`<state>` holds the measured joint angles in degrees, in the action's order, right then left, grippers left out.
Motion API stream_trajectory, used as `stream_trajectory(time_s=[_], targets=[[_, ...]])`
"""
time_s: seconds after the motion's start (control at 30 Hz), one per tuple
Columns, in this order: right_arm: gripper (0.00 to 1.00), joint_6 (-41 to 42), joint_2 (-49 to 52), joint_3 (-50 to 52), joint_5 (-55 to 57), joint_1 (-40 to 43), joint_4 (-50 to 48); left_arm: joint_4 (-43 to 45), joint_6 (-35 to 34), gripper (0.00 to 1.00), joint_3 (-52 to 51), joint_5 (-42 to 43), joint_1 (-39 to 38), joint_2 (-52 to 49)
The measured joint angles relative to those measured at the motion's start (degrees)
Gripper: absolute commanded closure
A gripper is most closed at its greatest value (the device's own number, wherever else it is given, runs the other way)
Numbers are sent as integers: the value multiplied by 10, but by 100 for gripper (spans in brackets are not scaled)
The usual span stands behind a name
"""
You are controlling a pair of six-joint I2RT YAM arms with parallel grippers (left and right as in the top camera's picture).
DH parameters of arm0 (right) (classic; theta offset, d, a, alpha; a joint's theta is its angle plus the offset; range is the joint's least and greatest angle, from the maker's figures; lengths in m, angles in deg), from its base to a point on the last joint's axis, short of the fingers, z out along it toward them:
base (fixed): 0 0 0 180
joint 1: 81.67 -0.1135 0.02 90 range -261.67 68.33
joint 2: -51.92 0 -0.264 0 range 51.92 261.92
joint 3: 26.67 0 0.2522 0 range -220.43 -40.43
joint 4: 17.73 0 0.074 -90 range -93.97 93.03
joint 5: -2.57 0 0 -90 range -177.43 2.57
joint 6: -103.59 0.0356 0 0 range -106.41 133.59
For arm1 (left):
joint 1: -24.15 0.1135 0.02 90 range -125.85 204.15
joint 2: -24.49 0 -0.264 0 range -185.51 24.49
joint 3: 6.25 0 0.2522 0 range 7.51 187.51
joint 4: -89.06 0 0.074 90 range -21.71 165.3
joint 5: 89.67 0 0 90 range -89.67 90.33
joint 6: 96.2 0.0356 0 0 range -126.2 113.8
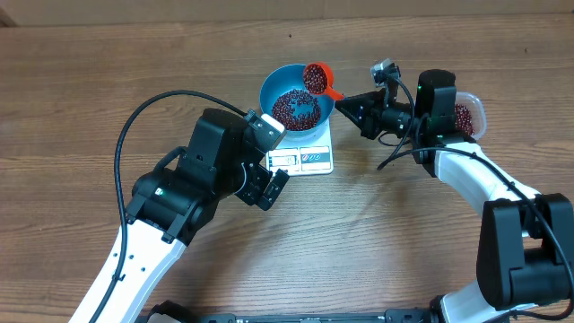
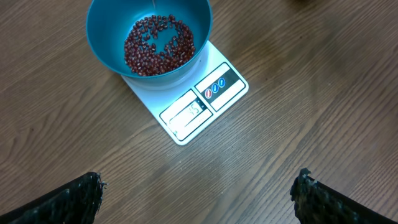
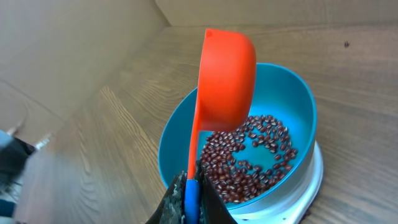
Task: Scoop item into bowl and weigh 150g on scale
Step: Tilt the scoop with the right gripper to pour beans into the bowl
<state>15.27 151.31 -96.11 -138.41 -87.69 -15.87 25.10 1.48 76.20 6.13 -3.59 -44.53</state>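
**Tip the scoop in a slow trickle**

The beans (image 1: 295,109) lie in a thin layer in the blue bowl (image 1: 269,90), which sits on the white scale (image 1: 300,160), just ahead of and below your right claw (image 3: 191,186). That claw is clenched on the handle of the orange scoop (image 1: 316,79), whose loaded cup hangs over the bowl's rim. Roll the wrist gently so the beans trickle rather than dump. Pause between pours so the display can settle; its digits are too small to read surely. Your left claw (image 1: 269,187) stands released, the scale's display just ahead of it, touching nothing. The clear tub (image 1: 466,117) of beans sits behind the right claw.
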Motion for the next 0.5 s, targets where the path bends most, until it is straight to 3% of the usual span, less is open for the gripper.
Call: stream_trajectory(time_s=[0.5], targets=[[96,-164,0,0,15,0,0,0,0,0,0,0,0,0]])
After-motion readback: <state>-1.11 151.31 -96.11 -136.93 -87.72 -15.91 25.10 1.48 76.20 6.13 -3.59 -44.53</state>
